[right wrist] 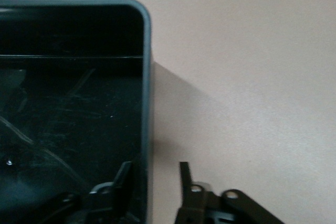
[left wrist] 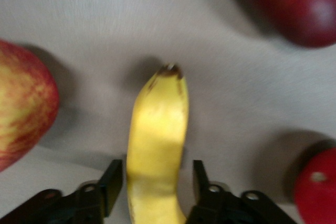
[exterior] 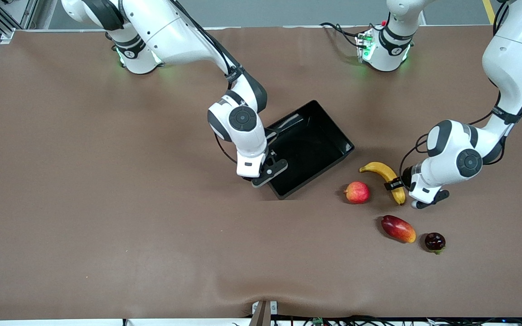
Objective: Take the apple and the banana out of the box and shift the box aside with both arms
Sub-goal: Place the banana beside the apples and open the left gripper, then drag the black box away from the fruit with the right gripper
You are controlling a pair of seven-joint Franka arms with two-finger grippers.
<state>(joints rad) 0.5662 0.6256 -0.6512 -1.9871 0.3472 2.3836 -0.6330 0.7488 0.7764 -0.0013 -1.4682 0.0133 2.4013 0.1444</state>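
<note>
The yellow banana [exterior: 381,173] lies on the table beside the empty black box [exterior: 315,140], toward the left arm's end. My left gripper [exterior: 393,184] is open and straddles the banana. In the left wrist view the banana [left wrist: 157,140] lies between the fingers of this gripper [left wrist: 157,171], with a gap on each side. The red apple [exterior: 357,192] lies on the table next to the banana. My right gripper [exterior: 262,180] is open astride a box wall [right wrist: 146,87]. In the right wrist view this gripper [right wrist: 155,167] has one finger inside the box and one outside.
A red-orange mango [exterior: 398,228] and a dark purple fruit [exterior: 435,242] lie nearer the front camera than the banana. In the left wrist view three red fruits surround the banana's tip, one streaked with yellow [left wrist: 23,114]; I cannot tell which is which.
</note>
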